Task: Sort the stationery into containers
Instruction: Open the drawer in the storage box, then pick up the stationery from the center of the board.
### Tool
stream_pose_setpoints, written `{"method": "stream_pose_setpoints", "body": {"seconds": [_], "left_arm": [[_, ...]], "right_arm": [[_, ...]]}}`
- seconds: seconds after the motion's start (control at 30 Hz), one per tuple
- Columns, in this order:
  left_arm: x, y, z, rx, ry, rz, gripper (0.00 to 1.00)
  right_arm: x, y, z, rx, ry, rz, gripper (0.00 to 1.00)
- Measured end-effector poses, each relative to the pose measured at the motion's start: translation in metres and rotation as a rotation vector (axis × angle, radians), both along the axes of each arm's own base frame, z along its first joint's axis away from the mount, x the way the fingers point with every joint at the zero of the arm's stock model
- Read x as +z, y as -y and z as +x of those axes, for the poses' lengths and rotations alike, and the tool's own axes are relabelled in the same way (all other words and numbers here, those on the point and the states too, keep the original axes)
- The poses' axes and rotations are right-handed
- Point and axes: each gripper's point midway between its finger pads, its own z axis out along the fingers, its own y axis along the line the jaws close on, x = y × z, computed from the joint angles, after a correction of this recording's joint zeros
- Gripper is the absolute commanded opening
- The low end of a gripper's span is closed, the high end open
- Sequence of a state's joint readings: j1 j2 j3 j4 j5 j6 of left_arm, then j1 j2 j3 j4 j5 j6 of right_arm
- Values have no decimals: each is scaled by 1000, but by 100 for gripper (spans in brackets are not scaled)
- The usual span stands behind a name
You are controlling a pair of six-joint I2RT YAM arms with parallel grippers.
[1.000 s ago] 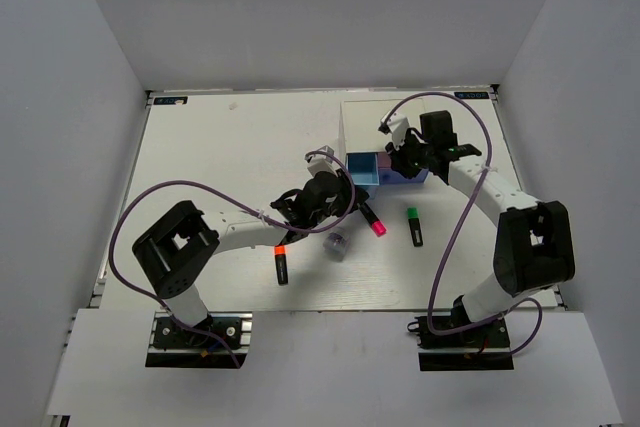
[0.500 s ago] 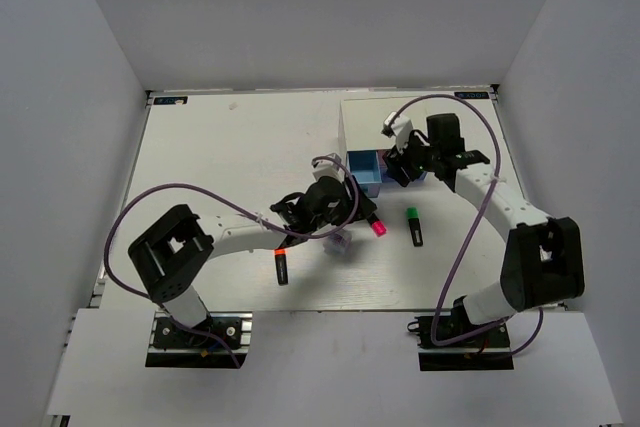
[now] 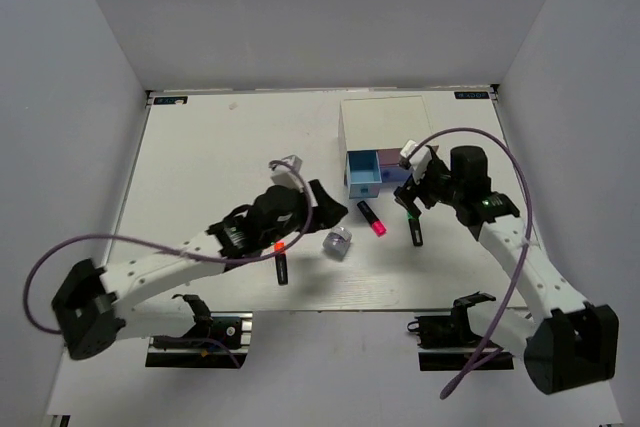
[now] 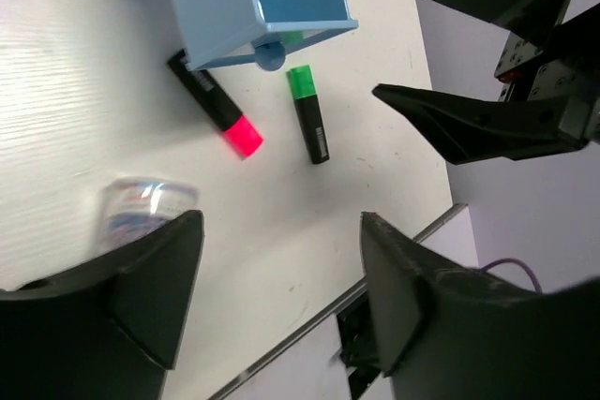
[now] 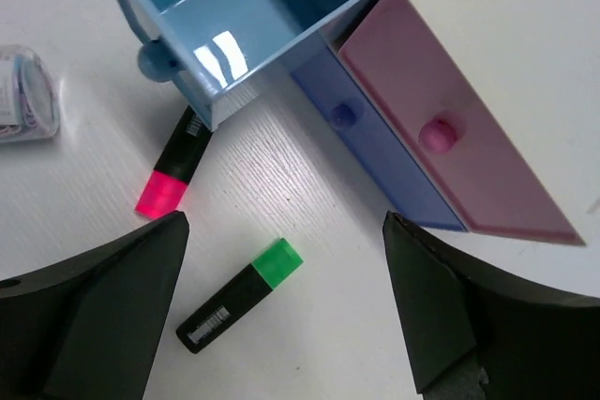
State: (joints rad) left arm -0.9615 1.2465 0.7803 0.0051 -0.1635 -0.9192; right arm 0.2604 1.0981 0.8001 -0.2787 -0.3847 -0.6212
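Note:
The white-topped cabinet point(image 3: 380, 122) stands at the back right, its blue drawer point(image 3: 363, 173) pulled out and nothing showing inside point(image 5: 225, 25). A pink drawer point(image 5: 450, 138) and a darker blue one point(image 5: 375, 142) are shut. The pink-capped marker point(image 3: 372, 219), the green-capped marker point(image 3: 413, 226), the orange-capped marker point(image 3: 281, 262) and the grey-silver round piece point(image 3: 338, 243) lie on the table. My left gripper point(image 3: 328, 209) hangs open above the round piece point(image 4: 145, 208). My right gripper point(image 5: 283, 222) is open over the green-capped marker point(image 5: 239, 299). Neither holds anything.
The table's near edge point(image 4: 394, 250) runs just beyond the left gripper's fingers. The right gripper's black fingers point(image 4: 450, 119) reach into the left wrist view, close to the green-capped marker point(image 4: 307, 114). White walls enclose the table on three sides.
Both grippers have opened. The left arm drew back left from the drawer front. The right arm pulled away from the cabinet toward the near side, over the green-capped marker.

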Motion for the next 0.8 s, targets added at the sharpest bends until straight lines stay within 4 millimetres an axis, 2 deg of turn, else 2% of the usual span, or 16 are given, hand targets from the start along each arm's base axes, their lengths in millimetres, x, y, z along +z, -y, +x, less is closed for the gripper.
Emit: {"method": "stream_pose_setpoints", "body": {"seconds": [0.1,0.17,0.2,0.23,0.27,0.37,0.47,0.57,0.63,0.7,0.8], "left_arm": [[21,-40,-15,62,29,-32,99],[35,-66,-23,120,42,-75,99],[41,-80,-27,153,49,-102,99],[46,-93,-31,179,60,-128,99],[49,-107,-35,208,69,-154,99],[53,-130,-42,261,77,-193,99],[40,-140,-44,290,49,-152,99],[17,-142,-45,301,-2,-62,99],[3,-143,-45,303,-37,4,99],[-7,-142,-45,304,-61,50,99],[-12,-144,-46,307,-78,72,99]], "right_arm": [[10,1,-16,17,52,23,90],[13,-6,-32,87,48,46,90],[13,-11,-40,134,39,57,86],[12,-17,-50,190,22,70,77],[9,-23,-62,249,-4,85,74],[3,-38,-90,381,-59,115,71],[-6,-49,-112,485,-86,103,71],[-17,-60,-129,560,-133,82,72],[-27,-67,-137,588,-164,55,72],[-39,-75,-145,609,-195,28,77],[-55,-84,-151,606,-228,-13,77]]}}
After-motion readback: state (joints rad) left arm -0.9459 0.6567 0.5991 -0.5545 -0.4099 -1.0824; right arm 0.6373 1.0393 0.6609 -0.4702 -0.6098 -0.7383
